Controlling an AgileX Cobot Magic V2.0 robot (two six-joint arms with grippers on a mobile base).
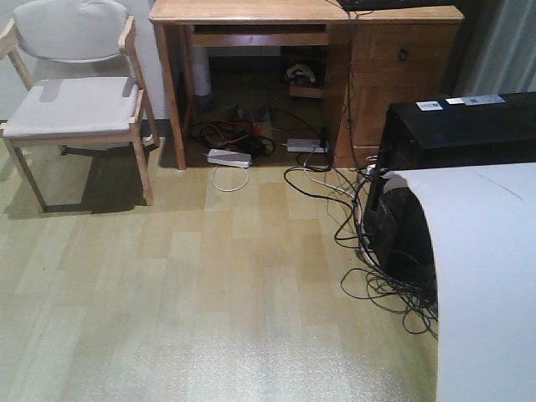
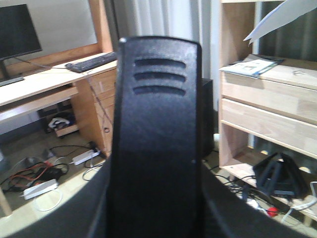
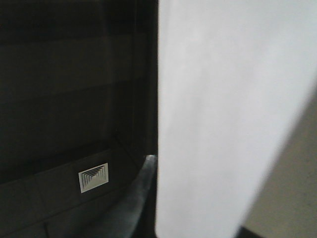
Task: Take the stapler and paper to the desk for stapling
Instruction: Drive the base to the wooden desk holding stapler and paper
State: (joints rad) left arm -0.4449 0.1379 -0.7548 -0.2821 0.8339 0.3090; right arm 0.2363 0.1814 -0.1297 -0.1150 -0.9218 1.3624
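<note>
The black stapler (image 2: pixel 158 124) fills the left wrist view, standing upright with three grooves near its top. My left gripper (image 2: pixel 156 203) is shut on its lower part, dark fingers (image 2: pixel 84 213) showing on both sides. The white paper (image 1: pixel 486 285) hangs curved at the lower right of the front view, and its corner (image 2: pixel 282 20) also shows in the left wrist view. My right gripper (image 3: pixel 157 198) is shut on the paper (image 3: pixel 223 109), with one grey finger (image 3: pixel 138 191) against the sheet's edge. The desk (image 1: pixel 251 10) stands ahead across the floor, and its top (image 2: pixel 39 82) shows again at the left.
A pale chair (image 1: pixel 79 92) stands left of the desk. A black computer tower (image 1: pixel 435 167) and tangled cables (image 1: pixel 377 276) lie at the right, power strips (image 1: pixel 229 157) under the desk. A keyboard (image 2: pixel 91 62) and monitor (image 2: pixel 17 32) sit on the desk. A wooden shelf unit (image 2: pixel 267 99) stands right.
</note>
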